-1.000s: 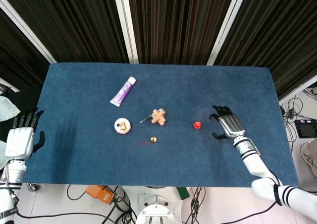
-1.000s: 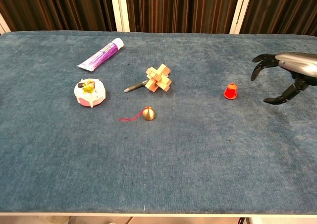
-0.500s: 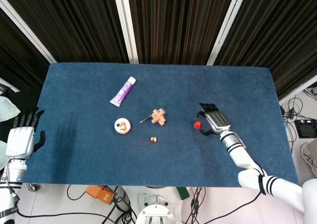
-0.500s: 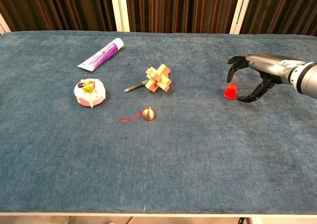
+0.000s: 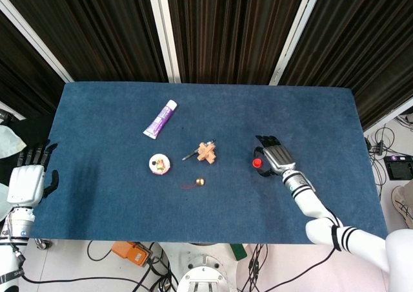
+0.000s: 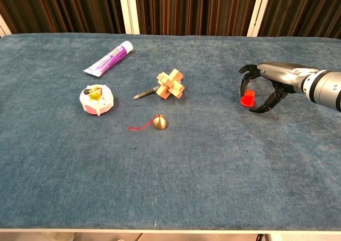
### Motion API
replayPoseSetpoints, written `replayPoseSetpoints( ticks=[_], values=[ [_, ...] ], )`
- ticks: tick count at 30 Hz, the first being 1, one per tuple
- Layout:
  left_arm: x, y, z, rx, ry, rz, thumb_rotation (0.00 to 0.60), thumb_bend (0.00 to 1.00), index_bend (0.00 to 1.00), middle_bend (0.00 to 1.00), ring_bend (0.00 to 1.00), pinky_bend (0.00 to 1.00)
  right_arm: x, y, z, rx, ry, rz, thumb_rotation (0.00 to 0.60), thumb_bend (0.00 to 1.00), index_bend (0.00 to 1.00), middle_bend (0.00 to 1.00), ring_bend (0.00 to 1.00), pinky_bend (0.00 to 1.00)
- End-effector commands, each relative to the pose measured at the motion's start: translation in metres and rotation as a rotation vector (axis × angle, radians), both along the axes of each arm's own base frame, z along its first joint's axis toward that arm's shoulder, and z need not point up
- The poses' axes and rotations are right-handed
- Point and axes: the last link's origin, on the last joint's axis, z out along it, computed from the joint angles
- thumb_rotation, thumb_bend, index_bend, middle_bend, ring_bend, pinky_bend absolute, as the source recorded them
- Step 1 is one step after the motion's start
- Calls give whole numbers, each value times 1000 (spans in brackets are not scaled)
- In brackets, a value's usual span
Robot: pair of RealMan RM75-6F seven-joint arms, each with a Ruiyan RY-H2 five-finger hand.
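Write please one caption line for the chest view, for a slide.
Right hand arched over a small red cup on the blue table, beside a wooden puzzle and a brass bell.

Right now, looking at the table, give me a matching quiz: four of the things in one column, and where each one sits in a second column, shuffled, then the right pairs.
Things:
1. red cap
2. tube
3. bell
4. pen

Places:
A. nearest the table's front edge, trailing a red cord
B. under the right hand's curled fingers
C. middle against the wooden puzzle
D. farthest back, behind the round pink-and-white thing

Pairs: 1-B, 2-D, 3-A, 4-C
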Motion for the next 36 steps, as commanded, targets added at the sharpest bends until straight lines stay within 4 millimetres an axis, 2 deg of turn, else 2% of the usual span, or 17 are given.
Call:
replayPoseSetpoints(
  ticks=[1, 14, 19, 24, 27, 30, 36],
  values=[
    [0, 0, 0, 0, 1, 0, 600, 536, 112, 45, 47, 36, 1, -1, -1, 2, -2, 3, 600, 452, 466, 100, 102, 57],
    [-1, 0, 0, -1, 3, 3, 600, 536, 112, 45, 47, 36, 3, -2, -4, 11, -2, 8, 600, 481, 540, 100, 102, 57],
    [-1, 0, 0, 0, 0, 8, 600, 536, 112, 45, 47, 37, 8, -6, 3, -8, -18, 13, 600, 511, 590, 100, 102, 57],
    [-1, -1, 0, -2, 0, 7, 600, 536, 112, 45, 47, 36, 17, -11, 10, -21, -20, 34, 600, 518, 599, 100, 102, 57],
    [0, 0, 0, -3, -1, 4, 600, 536, 112, 45, 47, 37, 31, -17, 18, -37, -28, 64, 600, 518, 599, 100, 102, 57],
    [-1, 0, 1, -1, -7, 9, 600, 536, 111, 45, 47, 36, 55, -25, 29, -44, -45, 108, 600, 518, 599, 100, 102, 57],
    [-3, 2, 1, 0, -7, 13, 600, 536, 112, 45, 47, 37, 122, -41, 66, 18, -116, 173, 600, 518, 599, 100, 102, 57]
  ],
)
